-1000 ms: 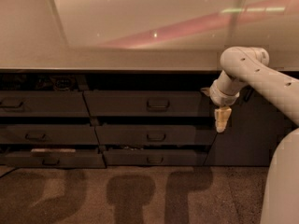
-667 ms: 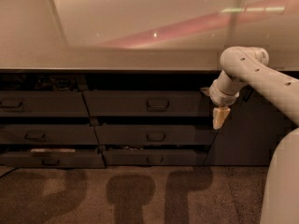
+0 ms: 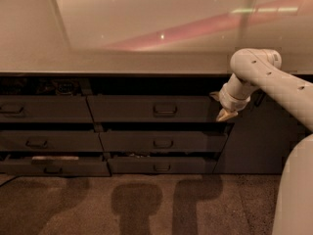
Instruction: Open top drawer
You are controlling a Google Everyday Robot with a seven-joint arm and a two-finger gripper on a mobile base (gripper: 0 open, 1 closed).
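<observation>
hovering tool [image 3: 226,114] at right edge of top drawer [image 3: 142,109], grip state cannot tell, floor [image 3: 146,204] below

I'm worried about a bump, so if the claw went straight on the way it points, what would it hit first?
Probably the middle drawer, near its right end. The claw points down and slightly left, beside the top drawer. Depth is unclear.
</observation>
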